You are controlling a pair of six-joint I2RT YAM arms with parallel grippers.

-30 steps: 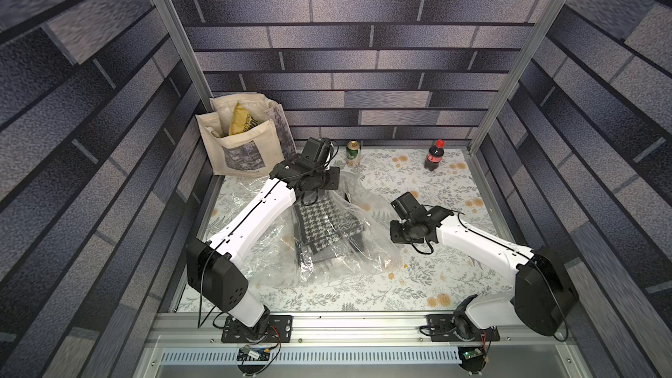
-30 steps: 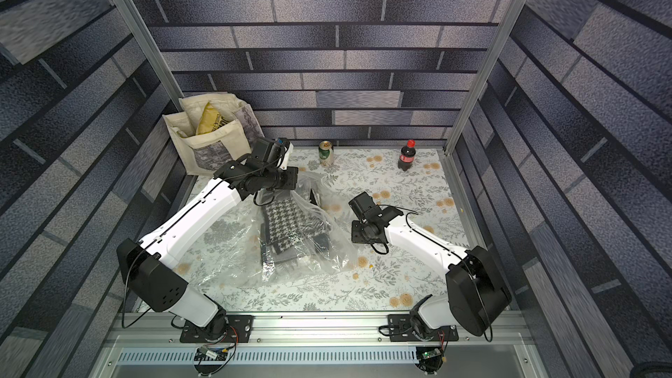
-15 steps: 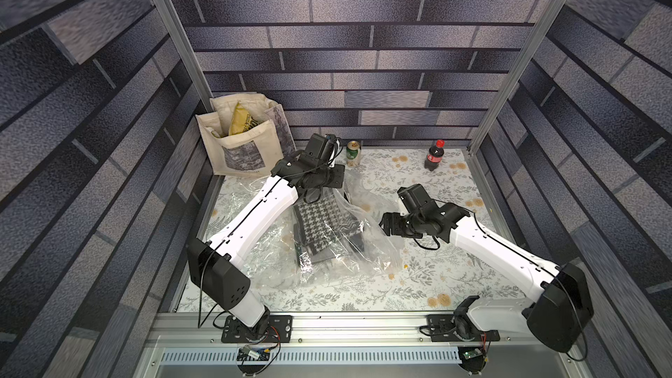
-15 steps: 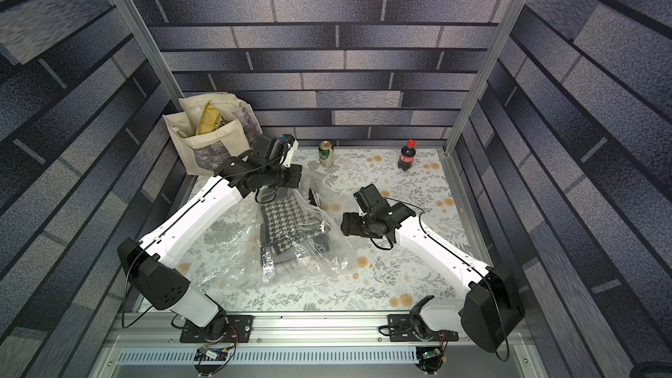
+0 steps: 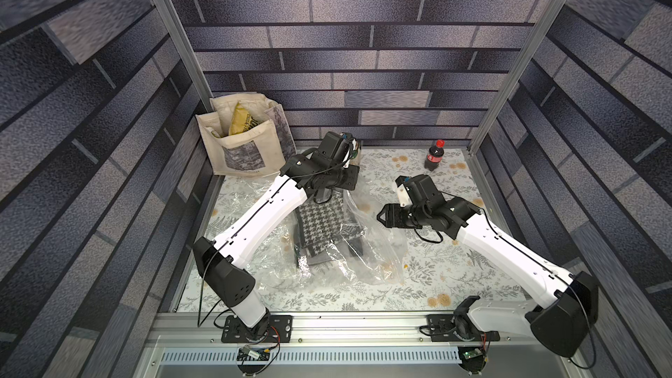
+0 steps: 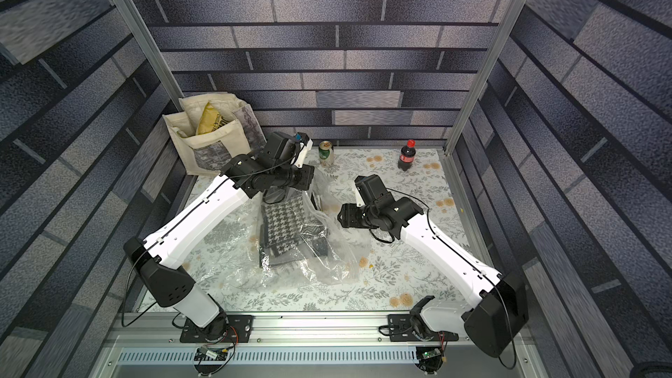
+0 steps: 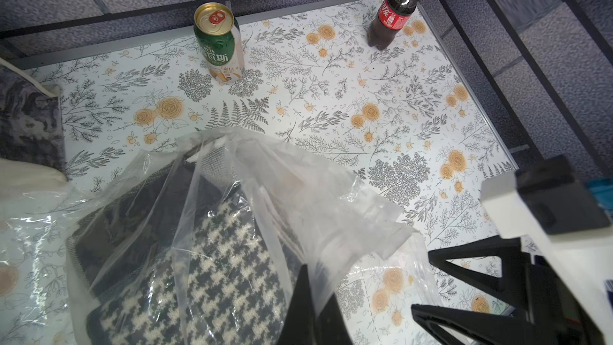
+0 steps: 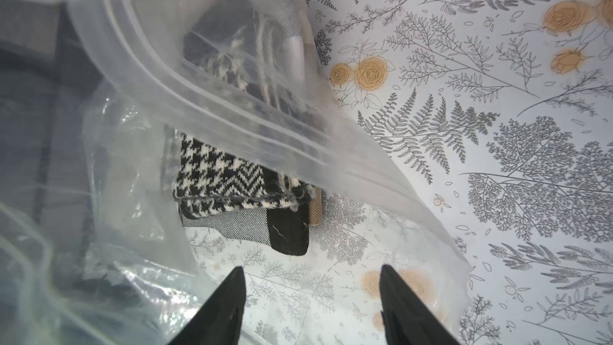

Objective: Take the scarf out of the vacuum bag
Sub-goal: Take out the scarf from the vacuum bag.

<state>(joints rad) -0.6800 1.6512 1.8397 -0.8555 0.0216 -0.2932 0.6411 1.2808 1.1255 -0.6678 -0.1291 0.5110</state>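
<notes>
Arms angle inward: our left gripper (image 7: 310,300) pinches the raised edge of the vacuum bag (image 5: 374,245); our right gripper (image 8: 310,268) hangs beside it, jaws apart. The scarf (image 5: 320,223) lies inside; can (image 6: 326,153) and bottle (image 5: 433,156) stand at the bench's (image 5: 454,278) far edge.

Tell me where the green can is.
In a top view, the green can stands upright by the back wall, between the canvas tote bag and the cola bottle, just beyond the left arm's wrist.

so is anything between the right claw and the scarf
Nothing visible does: the left claw holds the vacuum bag mouth up, and the scarf seems bare ahead of the open right claw.
</notes>
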